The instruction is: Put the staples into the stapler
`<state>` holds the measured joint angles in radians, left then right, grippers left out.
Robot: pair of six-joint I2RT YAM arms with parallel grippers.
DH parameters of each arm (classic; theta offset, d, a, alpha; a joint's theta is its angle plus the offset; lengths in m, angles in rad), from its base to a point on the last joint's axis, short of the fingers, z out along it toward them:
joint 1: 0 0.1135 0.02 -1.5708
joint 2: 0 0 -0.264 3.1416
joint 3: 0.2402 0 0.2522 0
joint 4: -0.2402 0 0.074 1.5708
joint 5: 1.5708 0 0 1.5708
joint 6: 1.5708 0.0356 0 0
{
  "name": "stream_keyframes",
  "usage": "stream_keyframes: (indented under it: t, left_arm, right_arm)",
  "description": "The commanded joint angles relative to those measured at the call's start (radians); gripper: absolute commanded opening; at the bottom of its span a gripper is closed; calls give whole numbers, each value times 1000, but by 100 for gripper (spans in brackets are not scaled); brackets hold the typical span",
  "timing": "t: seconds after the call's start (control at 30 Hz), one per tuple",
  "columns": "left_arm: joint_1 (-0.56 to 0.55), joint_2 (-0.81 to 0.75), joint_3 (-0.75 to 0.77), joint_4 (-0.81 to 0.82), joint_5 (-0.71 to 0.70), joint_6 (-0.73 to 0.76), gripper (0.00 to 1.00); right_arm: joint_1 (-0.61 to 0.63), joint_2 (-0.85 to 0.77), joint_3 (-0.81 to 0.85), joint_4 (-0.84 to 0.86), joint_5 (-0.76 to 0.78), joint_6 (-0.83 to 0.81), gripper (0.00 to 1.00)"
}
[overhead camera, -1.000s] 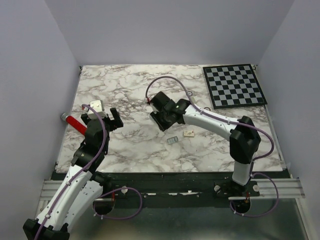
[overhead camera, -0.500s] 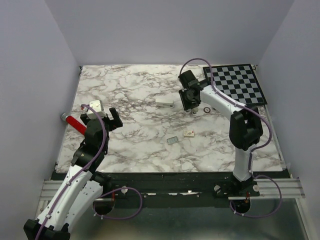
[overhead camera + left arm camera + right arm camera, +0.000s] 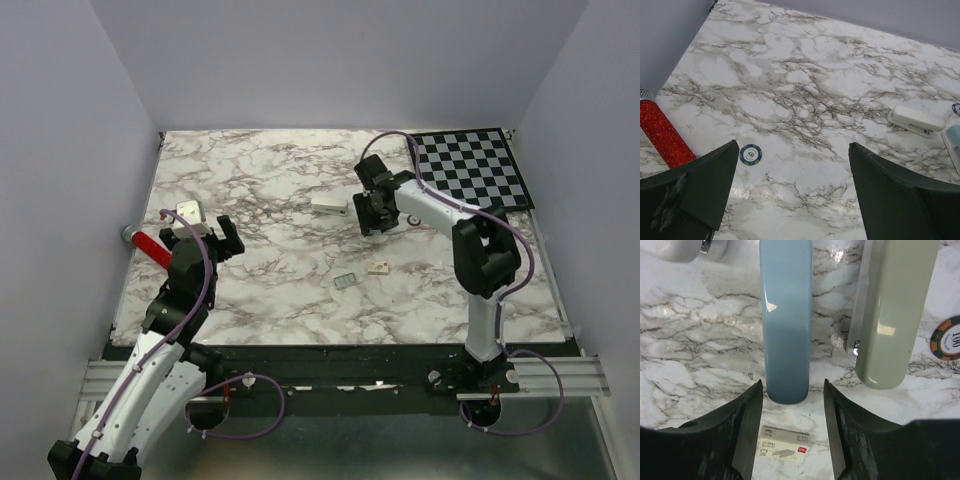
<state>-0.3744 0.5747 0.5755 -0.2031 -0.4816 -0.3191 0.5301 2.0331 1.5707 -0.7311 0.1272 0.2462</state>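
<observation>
Marble-patterned worktop [image 3: 270, 170] held your tiny flat grey metallic staples [image 3: 345, 281] loose near its middle, just left of a small white box [image 3: 378, 267]. Your right tool [image 3: 793, 382], farther back, stood released, parted about one end of a pale blue glossy stapler [image 3: 786, 315]. Your left tool [image 3: 792, 150] gaped wide, grasping nothing.

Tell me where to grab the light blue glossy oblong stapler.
Best pinch the light blue glossy oblong stapler across its narrow width at the rounded near end, from above: it lies flat, long sides parallel, and the right gripper stands open facing that end.
</observation>
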Motion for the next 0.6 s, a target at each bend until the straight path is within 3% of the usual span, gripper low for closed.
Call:
stream_keyframes:
  t: [0.0,0.27,0.5,0.57]
  left_arm:
    - [9,-10,-11,21,-17,-14,99]
    - [32,10,-3,22,-38,-57,99]
    - [121,50,38,1,9,-118,99]
    - [144,65,60,-13,21,-135,99]
  right_arm:
    - [2,-138,-50,74,-23,33,65]
    - [-34,-407,-141,168,-18,-2,82]
    - [-259,-715,-306,263,-14,60,99]
    - [-324,-822,-349,278,-26,70,100]
